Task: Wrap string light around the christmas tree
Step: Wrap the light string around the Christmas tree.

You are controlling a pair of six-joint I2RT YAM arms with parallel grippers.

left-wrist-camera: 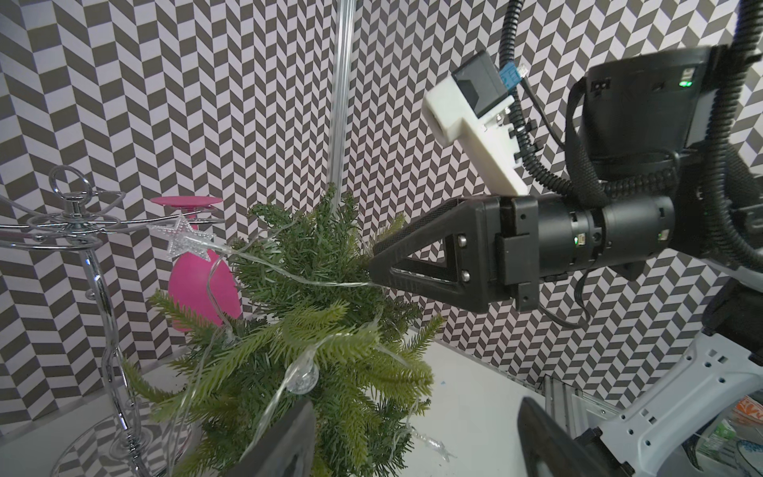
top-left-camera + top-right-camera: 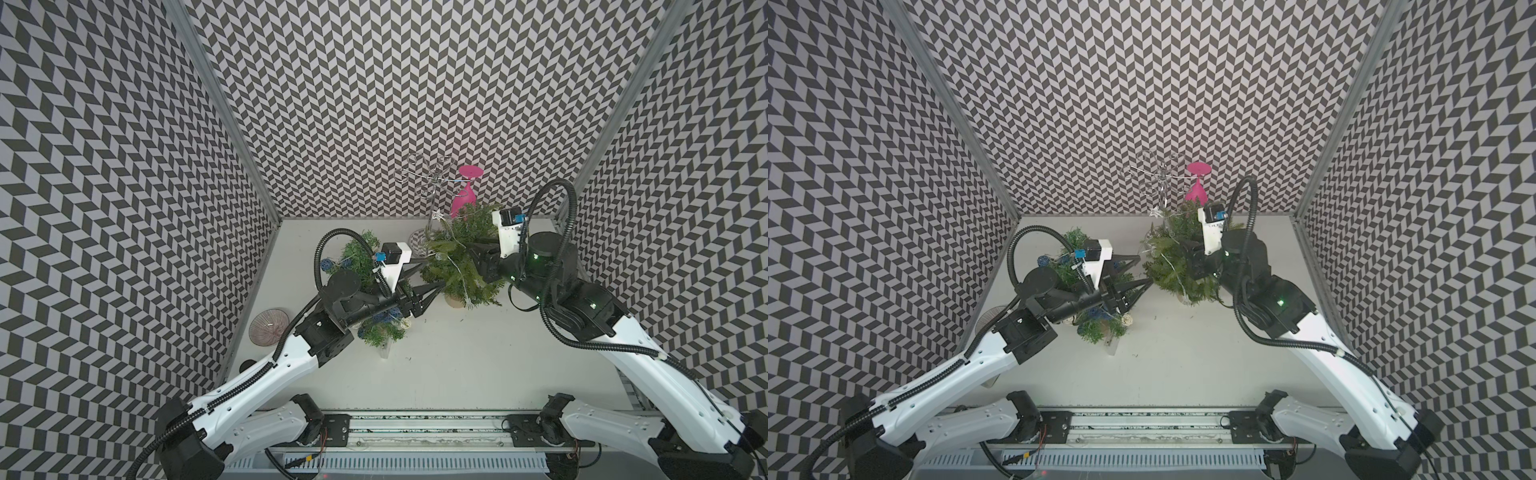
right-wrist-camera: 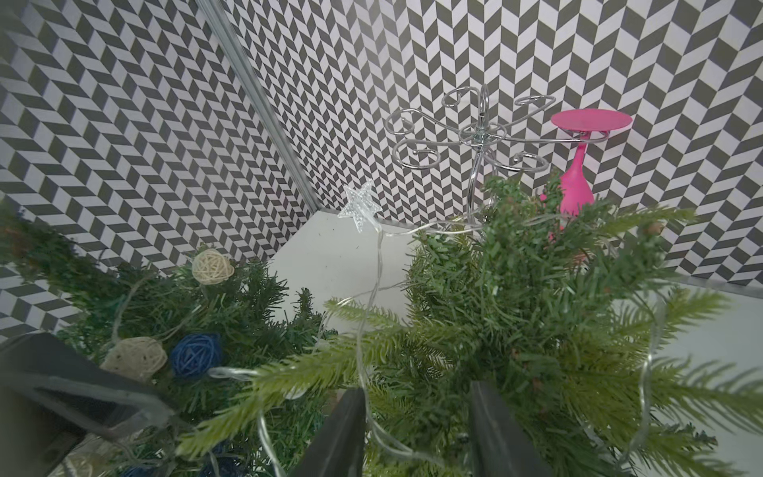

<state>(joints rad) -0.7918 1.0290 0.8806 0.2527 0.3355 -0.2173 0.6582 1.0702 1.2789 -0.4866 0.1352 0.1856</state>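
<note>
The christmas tree (image 2: 457,262) (image 2: 1177,257) stands in a small pot at the table's back right. A clear string light (image 1: 264,261) with a star bulb (image 1: 183,238) (image 3: 358,206) and a ball bulb (image 1: 303,378) lies loosely over its branches. My right gripper (image 3: 417,433) (image 1: 373,270) is pushed into the tree from the right. Its jaws are apart, and the wire (image 3: 373,289) runs slack between them, close to one finger. My left gripper (image 2: 434,272) (image 2: 1144,270) (image 1: 417,446) is open at the tree's left side, holding nothing.
A second small tree (image 2: 365,266) (image 3: 198,314) with blue and cream woven balls stands under my left arm. A chrome glass rack (image 2: 432,183) holding an upside-down pink wine glass (image 2: 465,195) is right behind the christmas tree. A ribbed glass plate (image 2: 269,326) lies flat near the left wall.
</note>
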